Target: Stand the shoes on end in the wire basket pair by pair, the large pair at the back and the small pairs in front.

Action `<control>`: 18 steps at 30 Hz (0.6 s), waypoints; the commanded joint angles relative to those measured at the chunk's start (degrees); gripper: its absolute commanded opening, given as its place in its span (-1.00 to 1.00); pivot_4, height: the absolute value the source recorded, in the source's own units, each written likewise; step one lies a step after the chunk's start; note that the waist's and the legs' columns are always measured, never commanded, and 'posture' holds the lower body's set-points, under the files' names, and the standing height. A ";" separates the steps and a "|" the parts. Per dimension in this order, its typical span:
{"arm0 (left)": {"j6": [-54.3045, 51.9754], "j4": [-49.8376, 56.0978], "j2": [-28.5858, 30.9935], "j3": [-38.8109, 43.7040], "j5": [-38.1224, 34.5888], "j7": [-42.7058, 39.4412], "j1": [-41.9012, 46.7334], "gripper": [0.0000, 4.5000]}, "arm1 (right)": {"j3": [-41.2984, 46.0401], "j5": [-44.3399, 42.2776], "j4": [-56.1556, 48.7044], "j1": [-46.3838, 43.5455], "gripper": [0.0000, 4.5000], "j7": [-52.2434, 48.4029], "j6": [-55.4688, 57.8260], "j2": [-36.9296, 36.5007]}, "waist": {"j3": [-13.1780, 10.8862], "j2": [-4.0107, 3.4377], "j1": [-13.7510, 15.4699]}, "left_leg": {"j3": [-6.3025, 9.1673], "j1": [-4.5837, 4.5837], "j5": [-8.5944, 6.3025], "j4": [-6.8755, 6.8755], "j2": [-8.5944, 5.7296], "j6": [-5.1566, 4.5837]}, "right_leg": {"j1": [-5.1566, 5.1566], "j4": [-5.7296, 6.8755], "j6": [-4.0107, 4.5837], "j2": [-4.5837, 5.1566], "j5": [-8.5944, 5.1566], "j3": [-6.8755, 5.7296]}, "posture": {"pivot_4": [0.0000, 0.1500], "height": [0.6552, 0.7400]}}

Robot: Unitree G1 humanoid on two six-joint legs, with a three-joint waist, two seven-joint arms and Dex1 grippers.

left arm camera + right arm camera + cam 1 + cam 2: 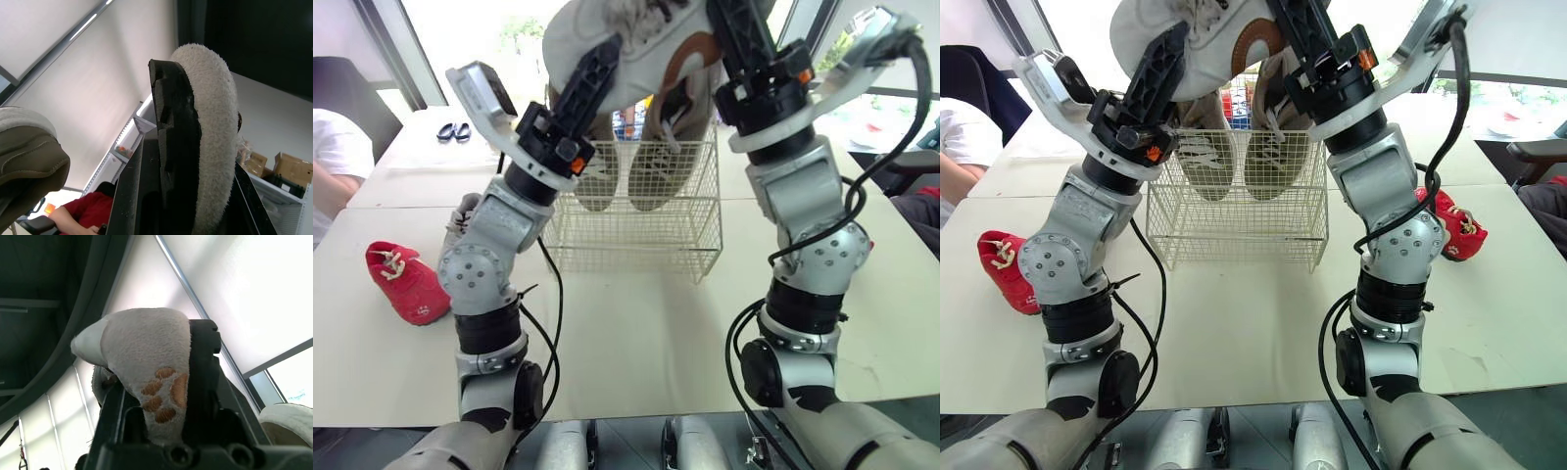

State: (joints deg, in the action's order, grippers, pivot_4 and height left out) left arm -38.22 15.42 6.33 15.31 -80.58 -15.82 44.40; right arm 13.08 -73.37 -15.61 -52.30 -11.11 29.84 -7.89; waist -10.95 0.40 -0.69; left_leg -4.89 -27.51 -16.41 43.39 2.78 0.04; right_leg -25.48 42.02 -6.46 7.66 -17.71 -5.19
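While over the basket (636, 245), white shoe (1214, 44): held by both hands.
Left hand (597, 69): pinches it.
Right hand (736, 29): pinches the same one.
Big pair (656, 176): at back.

Wire basket (636, 245): one. Large beige shoes (597, 181) standing on end inside it: two. Left gripper (597, 73) and right gripper (744, 39): two in all, both clamped on one raised shoe, a fuzzy white shoe (592, 34) with a paw print. Red shoes (406, 279): two (one out to each side of the basket). Grey shoe (462, 217), partly hidden, just beyond the left-hand red one: one. Small dark shoes (453, 130) at the far left: two. Person (333, 166) at the left edge: one.
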 commanded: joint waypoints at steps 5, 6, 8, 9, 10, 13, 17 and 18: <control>-5.53 5.63 11.13 -1.95 2.86 0.41 -5.43 0.85 | 1.81 2.79 1.27 -5.79 -0.68 -8.76 3.72 -13.42 | -0.04 -0.04 0.01 | 0.01 0.00 -0.02 -0.05 0.01 -0.03 | -0.03 -0.03 0.00 0.00 0.00 0.00 | 1.00 -0.71; -6.72 6.91 13.61 -1.70 2.48 1.97 -6.24 0.85 | 2.32 4.32 3.93 -7.21 -0.68 -12.25 4.52 -17.92 | -0.05 -0.04 0.06 | 0.00 -0.01 -0.03 -0.04 0.00 -0.05 | -0.04 -0.03 0.00 0.01 0.00 0.01 | 1.00 -0.71; -7.90 9.40 17.39 -0.89 1.40 5.95 -7.40 0.85 | 1.55 8.94 9.27 -9.19 -0.68 -21.24 4.71 -26.44 | -0.05 -0.03 0.25 | 0.02 0.00 -0.13 -0.07 -0.01 -0.23 | -0.01 -0.09 0.01 0.02 0.00 0.00 | 1.00 -0.71; -8.08 10.34 18.55 -0.66 0.81 7.40 -7.83 0.85 | 0.78 10.82 11.25 -9.79 -0.68 -24.96 4.52 -29.16 | -0.04 -0.02 0.28 | 0.03 0.02 -0.14 -0.11 -0.01 -0.25 | 0.03 -0.15 0.01 0.02 0.00 -0.01 | 1.00 -0.71; -8.70 11.71 20.29 -0.49 0.44 8.58 -8.62 0.85 | -0.46 13.51 13.65 -10.52 -0.68 -29.22 3.72 -31.80 | -0.04 -0.02 0.18 | 0.04 0.03 -0.15 -0.12 -0.01 -0.26 | 0.06 -0.20 0.01 0.02 0.00 -0.03 | 1.00 -0.71; -10.87 16.48 26.49 0.37 0.24 10.52 -12.25 0.85 | -4.67 20.79 21.70 -13.23 -0.68 -42.14 1.29 -36.93 | -0.04 -0.03 -0.47 | -0.02 0.09 -0.15 -0.23 0.02 -0.26 | 0.08 -0.32 0.03 0.01 0.02 -0.01 | 1.00 -0.71; -11.98 19.55 32.09 1.24 -1.12 10.08 -17.00 0.85 | -9.68 30.17 30.92 -16.09 -0.68 -53.08 -4.62 -37.61 | -0.06 -0.06 -0.39 | -0.05 0.14 -0.10 -0.37 0.07 -0.16 | -0.01 -0.30 0.06 -0.04 0.03 0.01 | 1.00 -0.71; -12.15 20.09 33.14 1.43 -1.63 9.78 -18.33 0.85 | -10.55 32.37 33.27 -16.86 -0.68 -55.05 -6.41 -37.24 | -0.06 -0.06 -0.36 | -0.04 0.13 -0.07 -0.37 0.07 -0.11 | -0.01 -0.30 0.07 -0.03 0.03 0.01 | 1.00 -0.71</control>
State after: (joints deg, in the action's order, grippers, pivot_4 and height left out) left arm -50.24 33.09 38.16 14.85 -80.79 -5.47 26.99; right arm 2.81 -44.52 15.29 -66.18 -62.21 27.43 -44.95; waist -11.00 0.34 -1.05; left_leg -4.95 -27.38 -16.40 43.03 2.85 0.05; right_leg -25.49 41.70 -6.39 7.63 -17.68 -5.17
